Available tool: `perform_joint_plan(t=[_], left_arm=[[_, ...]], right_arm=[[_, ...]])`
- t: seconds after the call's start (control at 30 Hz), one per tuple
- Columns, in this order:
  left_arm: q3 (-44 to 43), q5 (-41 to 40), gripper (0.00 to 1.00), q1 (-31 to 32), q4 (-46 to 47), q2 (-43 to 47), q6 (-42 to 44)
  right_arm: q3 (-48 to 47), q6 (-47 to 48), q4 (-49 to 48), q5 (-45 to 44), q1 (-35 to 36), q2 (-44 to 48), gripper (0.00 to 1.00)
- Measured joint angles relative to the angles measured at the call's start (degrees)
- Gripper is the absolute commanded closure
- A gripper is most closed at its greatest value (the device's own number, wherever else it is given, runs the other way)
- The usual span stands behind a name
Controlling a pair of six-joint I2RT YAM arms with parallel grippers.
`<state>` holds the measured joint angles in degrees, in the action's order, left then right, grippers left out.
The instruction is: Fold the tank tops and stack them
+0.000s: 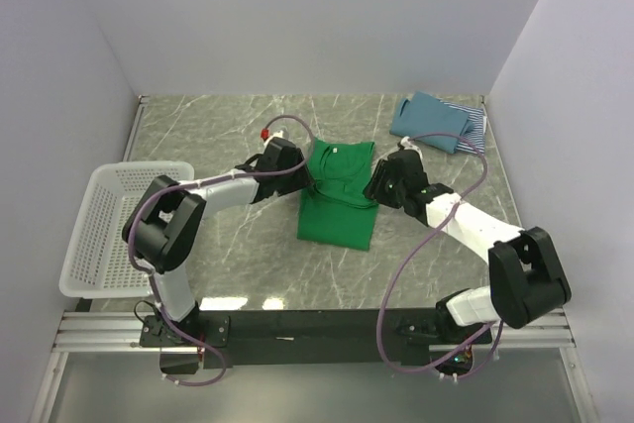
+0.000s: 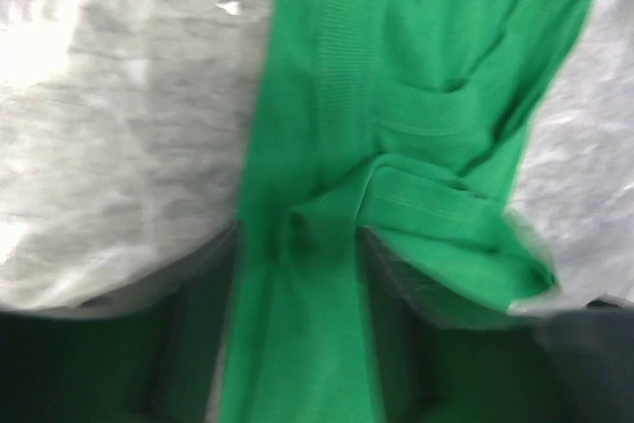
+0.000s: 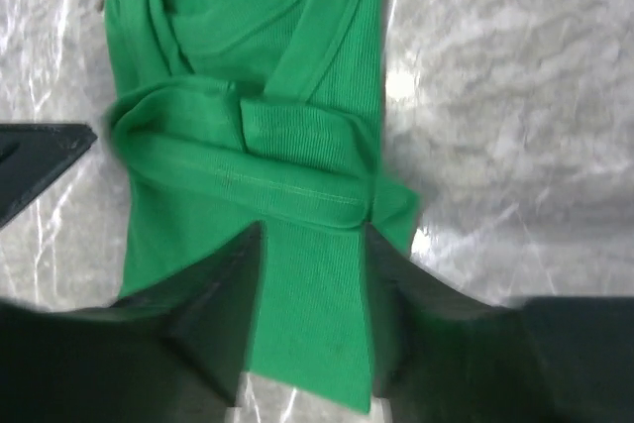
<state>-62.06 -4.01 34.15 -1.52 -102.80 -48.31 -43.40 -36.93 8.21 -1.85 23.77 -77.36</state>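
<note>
The counter point(image 1: 248, 264) is grey stone-look sheet with thin white veins, glossy enough to catch glare in both wrist views. Plain pale walls point(image 1: 317, 17) close it in at the back and on both sides. Along the bottom of the overhead frame runs a metal rail point(image 1: 109, 329) with the black arm bases on it. At the left edge sits a white mesh basket point(image 1: 139, 167).

The green tank top point(image 1: 337, 215) lies in the middle of the frame, drawn into a narrow, partly folded shape with its neckline toward the top. A small white tag point(image 1: 337, 149) shows at the neck, too small to read, and no other writing is visible.

The left hand point(image 1: 305, 177) is down at the garment's left edge and the right hand point(image 1: 374, 188) at its right edge. In the left wrist view the dark fingers point(image 2: 188, 344) stand apart with a band of green cloth running between them — spread, not clamped on it. The right wrist view shows the same: fingers point(image 3: 208, 334) parted on either side of a flat strip of cloth, just below a rolled hem, so this hand is released too.

In the upper right, near the back wall, the teal tank top point(image 1: 428, 118) lies folded on the striped tank top point(image 1: 476, 126) — well apart from the green one.
</note>
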Motion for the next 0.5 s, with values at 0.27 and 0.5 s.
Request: perform_joint_plan(t=[0.27,0.5], left_arm=[[1.7,0.5,0.42,-1.6,0.0,5.4,0.4],[5.2,1.0,0.62,-1.2,0.0,12.2,-0.9]], right_arm=[[-3.6,3.2,-0.2,0.7,-2.4,-2.3,0.43],[-3.8,3.4,0.9,-2.4,-2.4,-2.1,0.44]])
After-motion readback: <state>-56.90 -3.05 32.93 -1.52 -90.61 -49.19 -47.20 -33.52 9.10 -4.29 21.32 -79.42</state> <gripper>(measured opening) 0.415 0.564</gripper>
